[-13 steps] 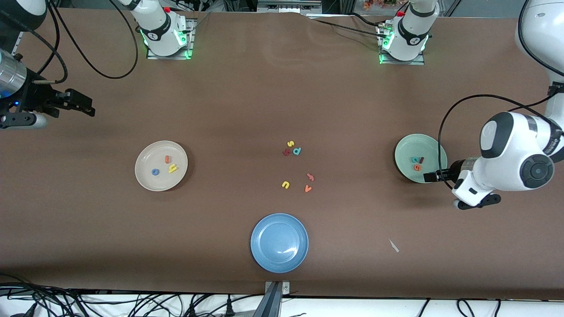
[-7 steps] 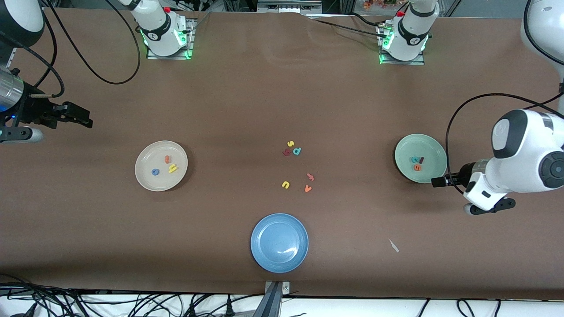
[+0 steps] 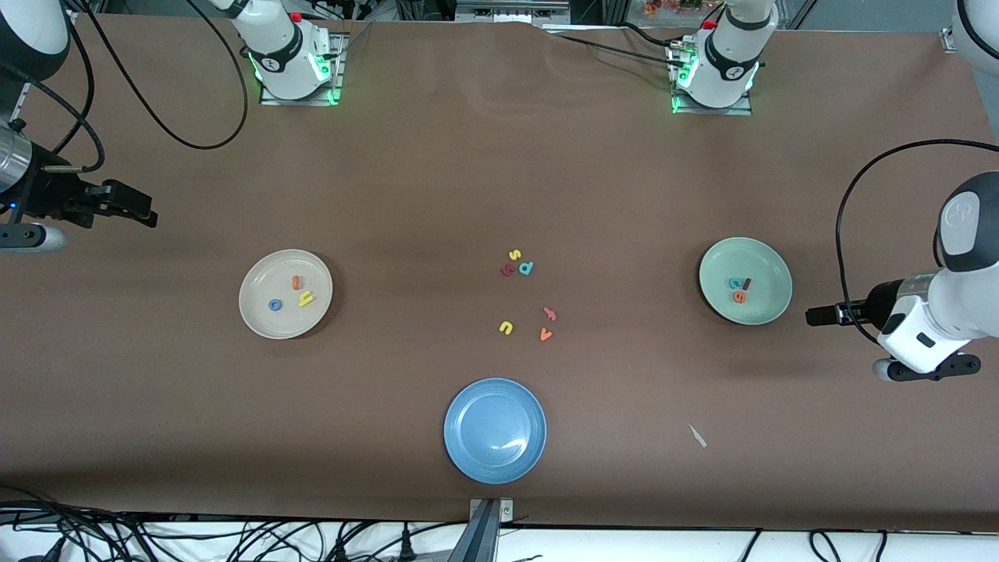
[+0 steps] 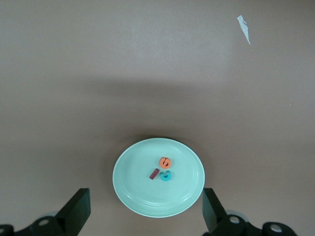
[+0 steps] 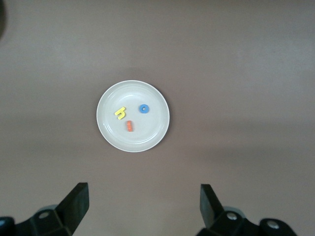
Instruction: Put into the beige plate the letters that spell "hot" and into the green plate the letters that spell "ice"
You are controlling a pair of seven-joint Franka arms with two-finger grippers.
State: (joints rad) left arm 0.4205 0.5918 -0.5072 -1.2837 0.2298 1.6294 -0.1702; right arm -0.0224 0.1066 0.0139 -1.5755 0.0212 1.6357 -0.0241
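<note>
Pulling back toward the table's ends since a second ago, both arms hang empty with fingers spread. The right gripper (image 3: pixel 144 212) is over bare table near the beige plate (image 3: pixel 257 320), which holds the yellow h (image 3: pixel 306 298), blue o (image 3: pixel 275 305) and orange t (image 3: pixel 296 282). The green plate (image 3: pixel 761 308) holds the teal c (image 3: pixel 734 283), dark red i (image 3: pixel 746 284) and orange e (image 3: pixel 738 297); the left gripper (image 3: pixel 815 316) now hangs just beside it. The left wrist view shows the e's slits (image 4: pixel 165 162).
</note>
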